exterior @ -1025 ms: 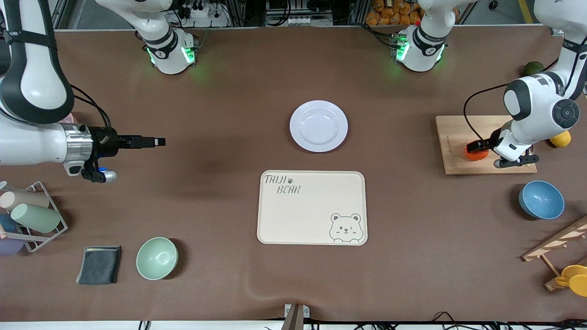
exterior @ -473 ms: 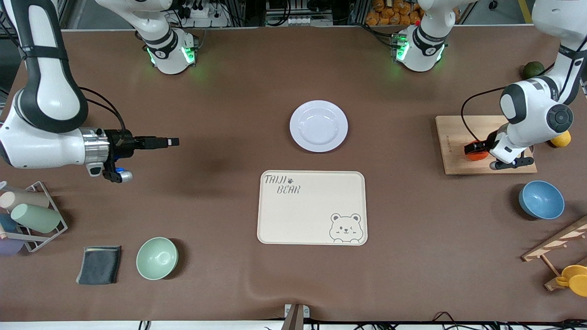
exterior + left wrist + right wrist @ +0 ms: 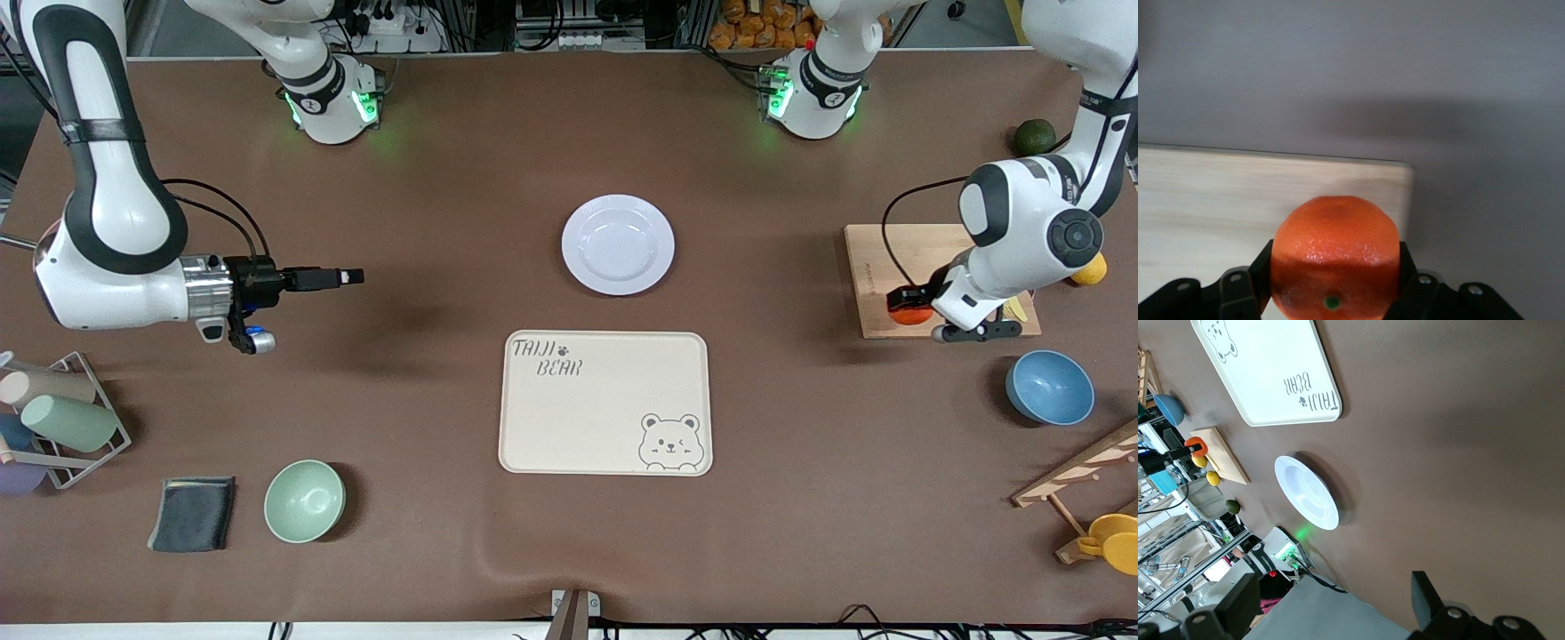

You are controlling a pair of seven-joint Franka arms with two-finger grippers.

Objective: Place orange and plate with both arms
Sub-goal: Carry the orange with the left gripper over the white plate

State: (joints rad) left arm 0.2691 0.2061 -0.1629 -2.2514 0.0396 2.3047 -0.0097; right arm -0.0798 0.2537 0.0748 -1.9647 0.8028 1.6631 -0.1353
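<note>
Left tool of mine was clamped on the orange, its two black fingers pressed against opposite flanks of the fruit. Held that way, the orange sat over the corner of the wooden cutting board at the left arm's end of the surface; whether it touched the board I could not tell. A yellow lemon showed past the board's edge, and a dark green fruit lay farther from the front camera than the board.

My right tool hung over bare surface toward the right arm's end, fingers spread wide with nothing between them.

Only one piece of writing could be read: "TAIJI BEAR" with a paw mark, printed on the cream rectangular tray, which also carried a winking bear face in one corner.

The plate, pale and glossy, lay mid-surface, just farther from the front camera than the tray, well apart from both tools, between them. A blue bowl stood nearer the front camera than the board.
</note>
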